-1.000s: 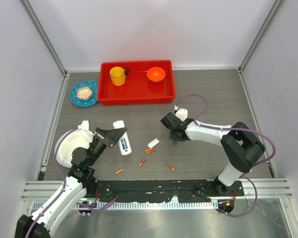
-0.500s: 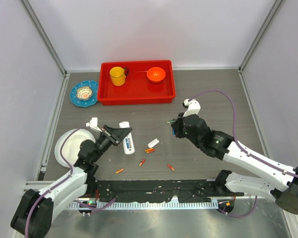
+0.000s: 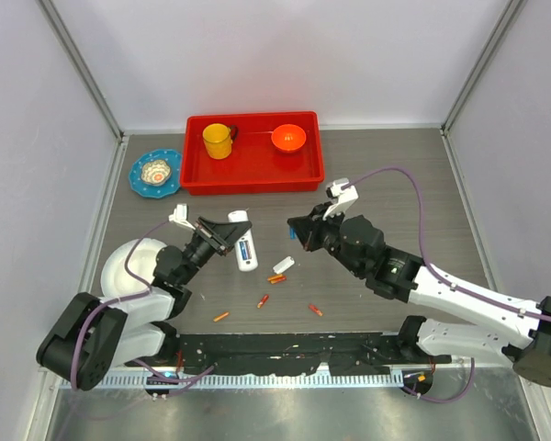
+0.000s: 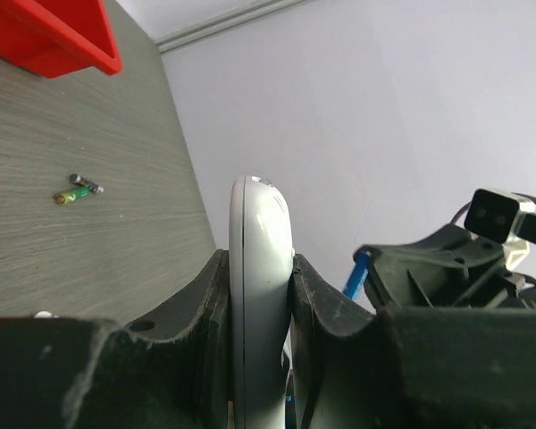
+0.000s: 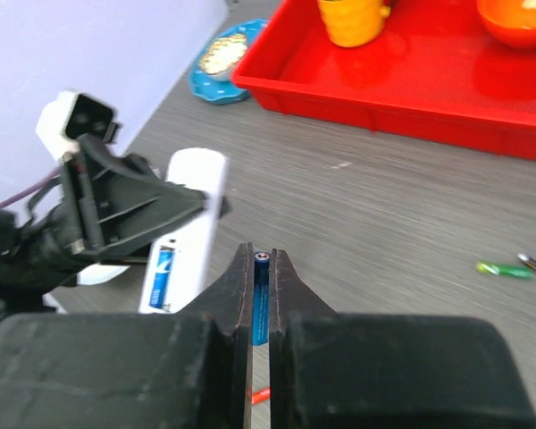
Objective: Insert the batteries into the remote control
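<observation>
Now my left gripper (image 4: 261, 268) is clamped on the front and back faces of the white remote control (image 3: 246, 250), whose blue-patched face is turned up toward the overhead camera. My right gripper (image 5: 261, 268) is closed tight on a slim blue battery (image 5: 261, 295), which lies lengthwise between the fingers, near the remote but not touching it. Several orange batteries (image 3: 263, 300) lie scattered on the grey table (image 3: 395, 184) in front of both arms (the small white cover piece (image 3: 283, 265) sits among them), and a green battery (image 5: 505, 269) lies on the table apart from them.
</observation>
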Robot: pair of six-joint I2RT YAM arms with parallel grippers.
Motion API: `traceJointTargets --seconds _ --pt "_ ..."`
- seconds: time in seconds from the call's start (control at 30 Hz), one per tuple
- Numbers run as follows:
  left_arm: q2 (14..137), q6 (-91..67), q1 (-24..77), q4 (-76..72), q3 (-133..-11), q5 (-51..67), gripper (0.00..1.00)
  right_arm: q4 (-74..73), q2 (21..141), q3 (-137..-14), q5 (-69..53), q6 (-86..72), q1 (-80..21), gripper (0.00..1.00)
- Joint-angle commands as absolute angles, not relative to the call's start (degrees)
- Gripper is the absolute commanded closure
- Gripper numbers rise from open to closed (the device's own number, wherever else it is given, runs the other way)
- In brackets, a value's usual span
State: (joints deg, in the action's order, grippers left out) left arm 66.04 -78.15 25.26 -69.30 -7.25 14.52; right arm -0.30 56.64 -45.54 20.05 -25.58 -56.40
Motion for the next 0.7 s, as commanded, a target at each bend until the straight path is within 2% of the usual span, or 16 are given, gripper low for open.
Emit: traceJointTargets --seconds 0.0,0.2,0.47,0.67 --pt "67.8 -79.6 25.9 -83.4 -11.3 14.1 1.00 12.5 60.3 -48.2 22.4 -22.4 -61.4 0.99" --pt "69.9 -78.7 27.6 -85.5 -12.7 12.7 1.00 14.3 64.5 -48.9 23.8 -16.5 -66.5 0.99" --pt "76.2 -78.0 32.9 -88.6 -15.5 11.5 1.00 21.2 63.0 -45.9 26.7 -15.5 -67.6 0.99" --pt "76.8 -77.1 34.7 -88.6 -17.3 9.8 1.00 20.9 65.0 -46.2 29.6 -16.2 -68.4 0.99"
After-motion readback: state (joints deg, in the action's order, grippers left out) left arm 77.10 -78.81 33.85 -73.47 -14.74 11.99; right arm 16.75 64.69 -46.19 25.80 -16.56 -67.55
